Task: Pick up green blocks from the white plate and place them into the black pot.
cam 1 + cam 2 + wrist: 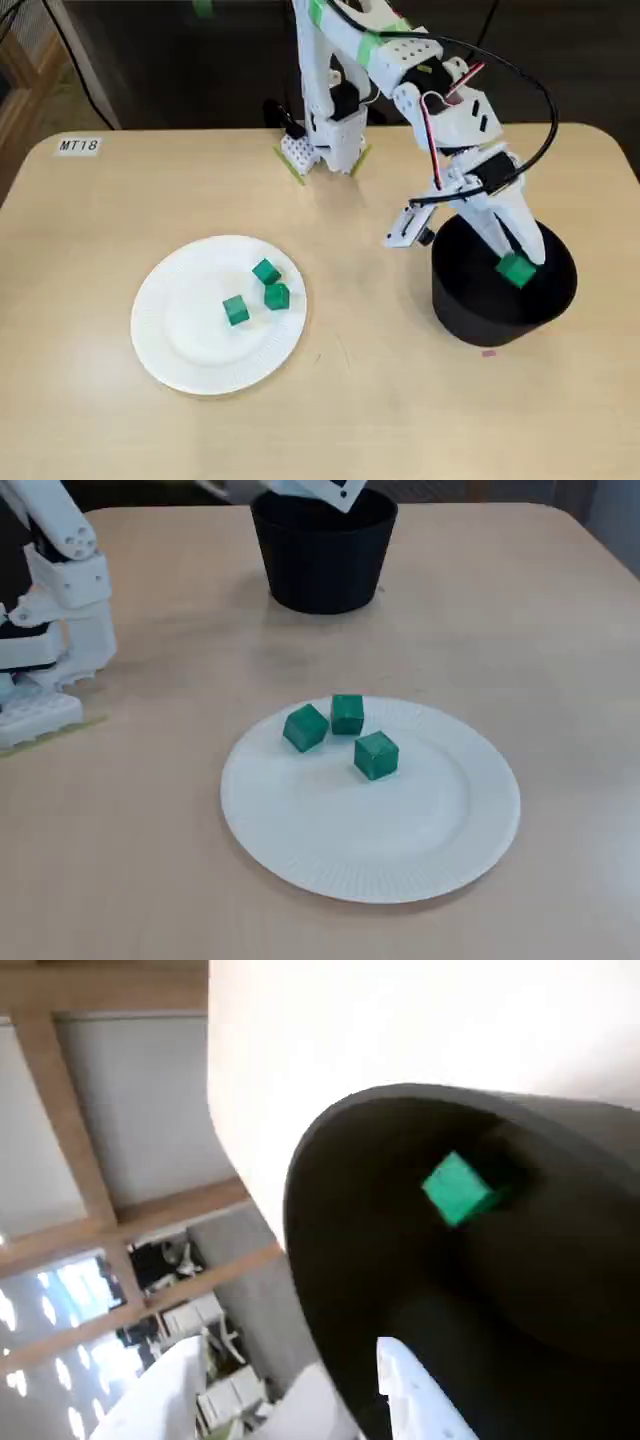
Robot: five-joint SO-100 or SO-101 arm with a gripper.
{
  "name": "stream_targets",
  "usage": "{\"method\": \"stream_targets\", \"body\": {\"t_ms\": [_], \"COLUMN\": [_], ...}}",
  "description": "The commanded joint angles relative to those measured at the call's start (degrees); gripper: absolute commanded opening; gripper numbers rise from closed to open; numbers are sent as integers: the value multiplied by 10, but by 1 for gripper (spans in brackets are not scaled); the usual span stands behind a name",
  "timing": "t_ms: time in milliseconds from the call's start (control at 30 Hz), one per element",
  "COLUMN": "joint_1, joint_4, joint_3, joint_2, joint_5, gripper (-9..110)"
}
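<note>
In a fixed view from above, a label reading MT18 (78, 146) is lying at the upper left of the frame on the tan table (100, 420). Right of it, in the lower left-centre, the white plate (175, 340) is resting flat. It is carrying three green cubes bunched toward its upper right: the left cube (236, 310), the top cube (266, 271) and the right cube (277, 296). The last two are sitting just beside each other.

In the upper middle the white arm (335, 90) is standing on its base and reaching toward the right of the frame. At the right the black pot (490, 310) is standing upright, well apart from the plate.

The gripper (518, 258) is pointing down over the pot's opening, and a fourth green block (517, 272) is showing right at its fingertips. The fingers are standing parted, not clamping it. In the wrist view that block is showing inside the pot's dark mouth, apart from the white jaw at the bottom edge.
</note>
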Motion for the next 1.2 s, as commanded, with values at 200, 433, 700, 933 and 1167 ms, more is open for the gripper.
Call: {"method": "stream_targets", "body": {"t_ms": [200,433,700,933,1167], "joint_1": [84,312,480,554,586], "joint_4": [160,396,430,469,498], "joint_3": [-18,-24,-40,-142,-271], "joint_2": [112,224,169,15,-113], "joint_5": [-11,-90,49,128,243], "gripper": [-2,-2,-2,-2,-2]}}
